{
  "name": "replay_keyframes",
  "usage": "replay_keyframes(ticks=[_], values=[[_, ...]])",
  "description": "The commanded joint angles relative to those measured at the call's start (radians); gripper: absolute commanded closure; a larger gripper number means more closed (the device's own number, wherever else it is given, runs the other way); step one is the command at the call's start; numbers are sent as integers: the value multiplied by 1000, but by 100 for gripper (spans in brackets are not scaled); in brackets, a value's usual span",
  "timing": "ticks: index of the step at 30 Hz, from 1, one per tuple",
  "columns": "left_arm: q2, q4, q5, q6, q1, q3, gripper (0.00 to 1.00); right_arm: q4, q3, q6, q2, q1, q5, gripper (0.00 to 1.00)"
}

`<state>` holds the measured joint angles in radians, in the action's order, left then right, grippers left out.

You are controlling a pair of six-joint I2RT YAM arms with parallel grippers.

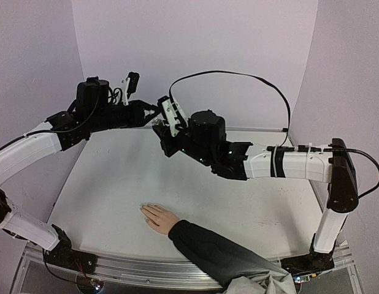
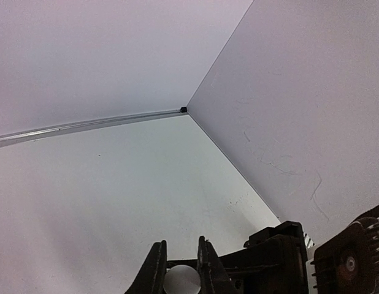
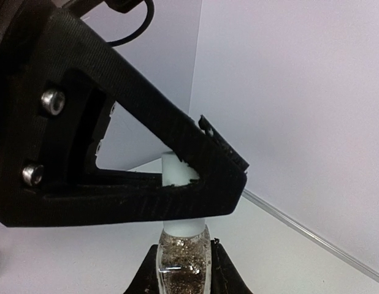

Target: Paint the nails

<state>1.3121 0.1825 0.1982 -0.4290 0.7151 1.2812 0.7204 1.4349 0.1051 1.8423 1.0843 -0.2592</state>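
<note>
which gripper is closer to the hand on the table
Right, slightly. Both grip the bottle, raised well beyond the hand; the right gripper is on its hand side, the left gripper behind.

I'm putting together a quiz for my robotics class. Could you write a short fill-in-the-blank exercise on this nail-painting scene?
1. The right gripper holds a glass bottle, and the left gripper grips its white ____.
2. The human hand lies on the table with its palm facing ____.
3. The forearm behind that hand wears a dark ____.

Missing words: cap; down; sleeve.
</note>
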Motion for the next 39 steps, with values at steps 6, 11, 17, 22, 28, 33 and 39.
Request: replay_keyframes(ticks=[6,11,17,22,28,33,39], values=[[32,-53,728,255,7,3,100,103,36,-258,-122,-238,1139,100],[52,-52,990,327,6,-2,100,509,-6,-609,-128,-254,1511,100],[33,-52,789,324,-8,22,88,507,-84,-604,-166,-271,1371,100],[-42,-36,459,214,-35,13,40,162,-128,-316,-212,-295,1010,100],[-127,48,141,12,-36,-17,15,45,-150,-216,-201,-287,536,100],[-137,50,10,-152,-37,-31,13,27,-120,-175,-169,-219,217,100],[-73,45,1,-178,-36,46,14,2,-43,-119,-100,-120,35,100]])
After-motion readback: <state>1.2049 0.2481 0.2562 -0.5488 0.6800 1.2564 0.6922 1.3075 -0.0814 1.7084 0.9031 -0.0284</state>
